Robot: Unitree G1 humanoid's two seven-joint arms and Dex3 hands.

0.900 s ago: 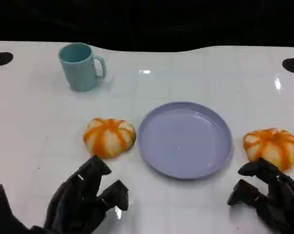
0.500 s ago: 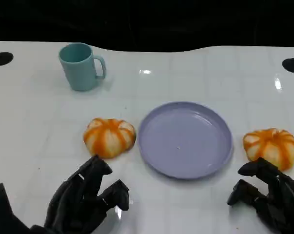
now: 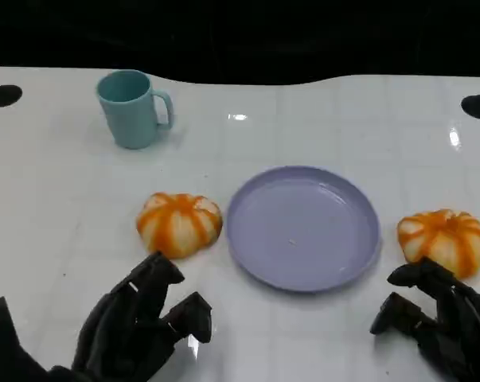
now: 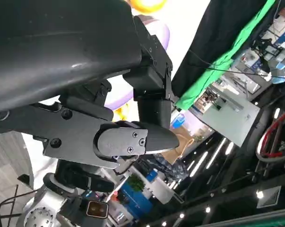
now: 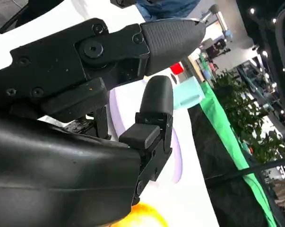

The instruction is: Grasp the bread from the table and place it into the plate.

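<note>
At the near edge the left hand and right hand rest empty with fingers apart, bare white table around them; beyond lie one bread left of the plate, another bread right of it, then the far cup.

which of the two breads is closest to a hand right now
The bread to the right of the plate: the right hand has its fingertips right at its near edge. The other bread, left of the plate, has a clear gap before the left hand.
</note>
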